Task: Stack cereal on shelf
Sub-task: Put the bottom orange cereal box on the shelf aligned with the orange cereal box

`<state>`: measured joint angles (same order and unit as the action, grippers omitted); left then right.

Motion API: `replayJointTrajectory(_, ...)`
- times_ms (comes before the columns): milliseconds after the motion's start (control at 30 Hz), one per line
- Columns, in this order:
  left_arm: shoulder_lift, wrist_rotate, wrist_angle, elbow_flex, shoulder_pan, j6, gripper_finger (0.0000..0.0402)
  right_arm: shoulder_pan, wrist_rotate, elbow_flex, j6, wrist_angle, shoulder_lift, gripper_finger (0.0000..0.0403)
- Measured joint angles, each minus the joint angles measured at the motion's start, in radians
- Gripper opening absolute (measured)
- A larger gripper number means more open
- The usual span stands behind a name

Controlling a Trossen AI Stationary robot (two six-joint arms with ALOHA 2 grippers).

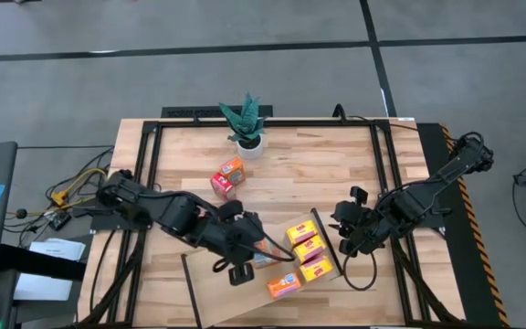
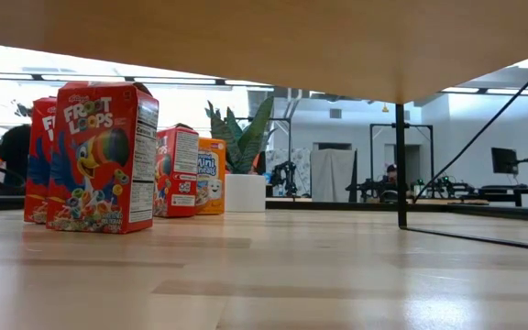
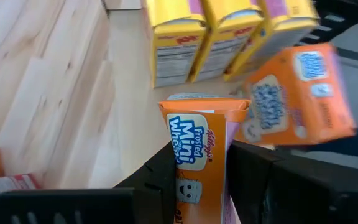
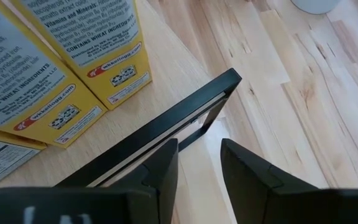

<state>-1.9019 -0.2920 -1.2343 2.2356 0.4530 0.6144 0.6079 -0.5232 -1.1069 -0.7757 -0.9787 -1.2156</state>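
The shelf (image 1: 245,297) is a light-wood board with black rails, near the table's front edge. Three yellow cereal boxes (image 1: 306,249) stand in a row on it, and an orange box (image 1: 283,285) lies beside them. My left gripper (image 1: 237,263) is over the shelf, shut on an orange Frosted Mini Wheats box (image 3: 199,155). My right gripper (image 1: 343,241) is open at the shelf's right rail (image 4: 185,121), which runs under its fingers; I cannot tell whether they touch it. A red box and an orange box (image 1: 228,177) stand on the tabletop. My left gripper pinches the orange box between its two fingers, one finger (image 3: 161,180) on each broad face, at the box's lower part (image 3: 201,199). A narrow side of the box faces the wrist camera. Its top end (image 3: 204,106) sticks out beyond the fingers toward the yellow boxes.
A potted plant (image 1: 247,128) stands at the table's far middle. In the low view, red Froot Loops boxes (image 2: 99,156) stand on the tabletop left of the plant pot (image 2: 245,192), under the shelf's board (image 2: 264,37). Cables lie off the table's left edge (image 1: 76,187).
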Motion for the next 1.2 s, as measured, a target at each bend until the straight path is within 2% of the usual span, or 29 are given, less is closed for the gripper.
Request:
replayJointTrajectory(233, -0.023, 0.003, 0.021, 0.001, -0.01, 0.005, 0.0096, 0.0, 0.0, 0.0, -0.001, 0.0, 0.0, 0.0153)
replayJointTrajectory(400, -0.038, 0.045, 0.015, -0.002, -0.01, 0.014, 0.0097, 0.0, 0.0, 0.0, 0.0, 0.0, 0.0, 0.0146)
replayJointTrajectory(600, -0.054, 0.035, 0.022, 0.0, -0.009, 0.025, 0.0097, 0.0, 0.0, 0.0, 0.0, 0.001, 0.0, 0.0141)
replayJointTrajectory(933, -0.081, 0.059, 0.034, 0.001, -0.014, -0.01, 0.0097, 0.0, 0.0, 0.0, 0.0, 0.0, 0.0, 0.0151)
replayJointTrajectory(1200, -0.081, 0.079, 0.045, 0.011, -0.021, -0.028, 0.0097, 0.0, 0.0, 0.0, 0.022, 0.0, 0.0, 0.0142)
